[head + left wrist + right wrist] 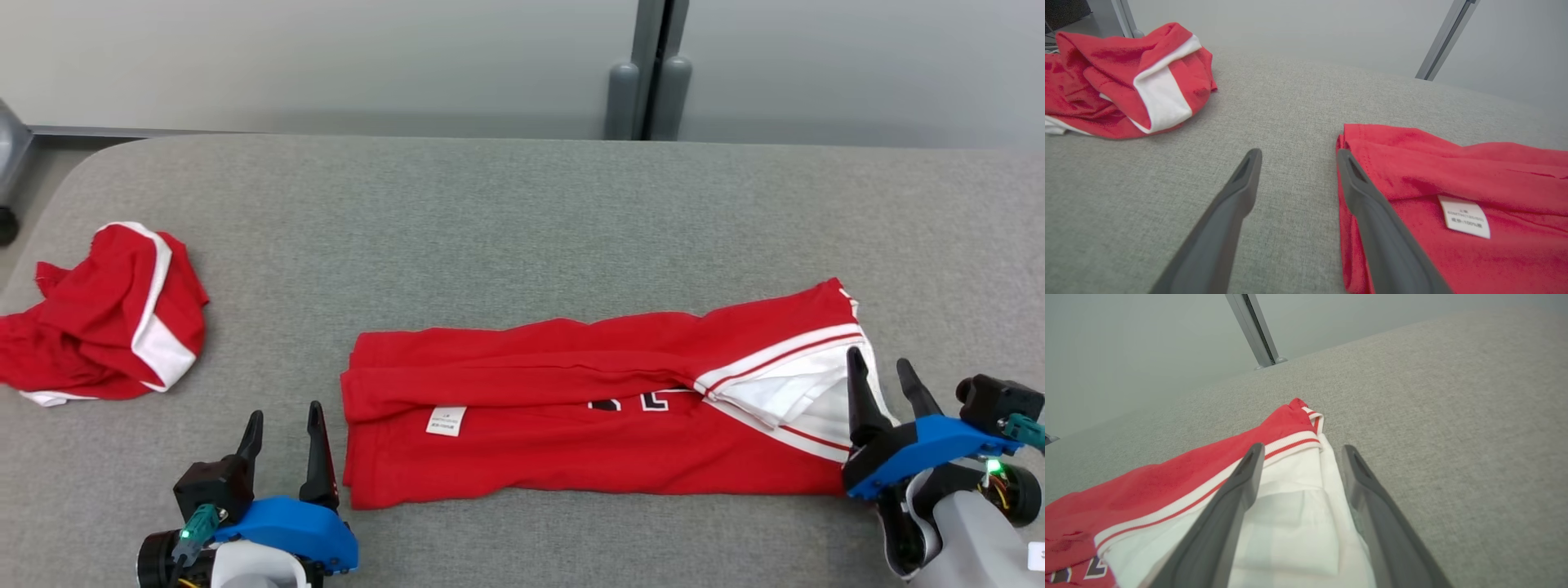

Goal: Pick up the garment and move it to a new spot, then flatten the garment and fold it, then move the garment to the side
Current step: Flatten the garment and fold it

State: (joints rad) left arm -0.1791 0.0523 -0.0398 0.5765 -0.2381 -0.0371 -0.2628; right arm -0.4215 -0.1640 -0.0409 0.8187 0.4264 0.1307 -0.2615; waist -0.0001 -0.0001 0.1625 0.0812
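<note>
The garment (571,408) is red with white striped trim and lies folded lengthwise into a long band across the middle of the grey table (522,212). A white label shows near its left end. My left gripper (284,420) stands open just left of that end, its right finger beside the hem. The left wrist view shows this gripper (1299,154) with bare table between the fingers and the garment (1453,171) to the right. My right gripper (879,361) stands open at the garment's right end. In the right wrist view, that gripper (1303,448) has the garment's white panel (1290,522) lying between and below its fingers.
A second red and white garment (106,318) lies crumpled at the table's left edge, also seen as a crumpled heap (1126,77) from the left wrist. A grey post (649,73) stands behind the table's far edge. Bare table stretches behind the folded garment.
</note>
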